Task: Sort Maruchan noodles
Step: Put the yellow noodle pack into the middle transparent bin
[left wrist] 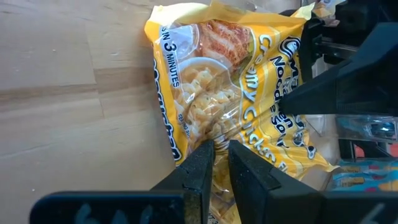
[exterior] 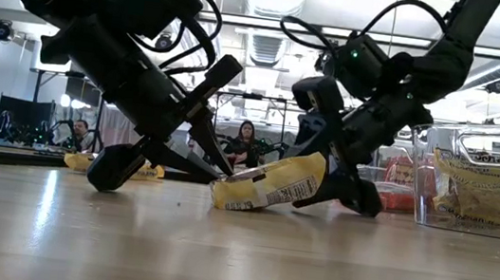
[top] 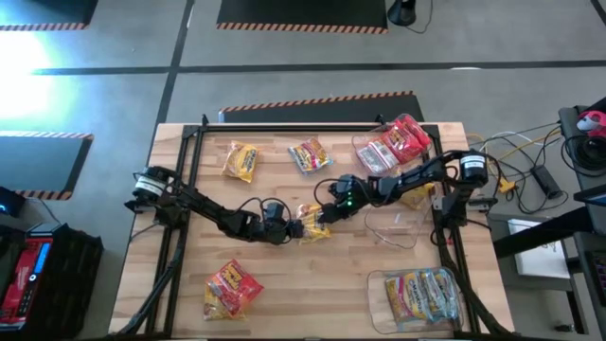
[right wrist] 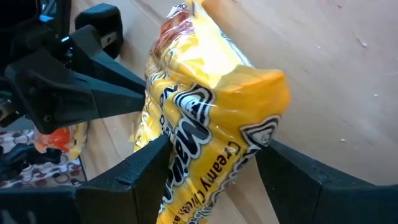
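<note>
A yellow Maruchan noodles packet [top: 313,221] lies tilted at the table's middle, between my two grippers. One end [exterior: 224,197] rests on the wood and the other end [exterior: 315,170] is raised. My left gripper [top: 295,227] comes from the left and is shut on the packet's edge. My right gripper [right wrist: 211,148] comes from the right and is open, one finger on each side of the raised end. More noodle packets lie loose: a yellow one [top: 240,161], a mixed-colour one [top: 310,154] and a red-yellow one [top: 232,287]. My left gripper pinches the packet's crinkled edge [left wrist: 219,134] between its two fingers, near the end that rests on the table. The fingers [exterior: 214,162] slant down from the table's left side. The packet sits tilted, its low end on the wood. My right gripper's fingers [right wrist: 149,163] flank the packet's raised end [right wrist: 249,93]; whether they touch it I cannot tell.
A clear tub [top: 371,159] with red packets stands at the far right. A second tub [top: 377,284] with blue-yellow packets is at the near right. A clear tub [top: 398,227] with a yellow packet sits just right of my right gripper. People show beyond the table in the low view.
</note>
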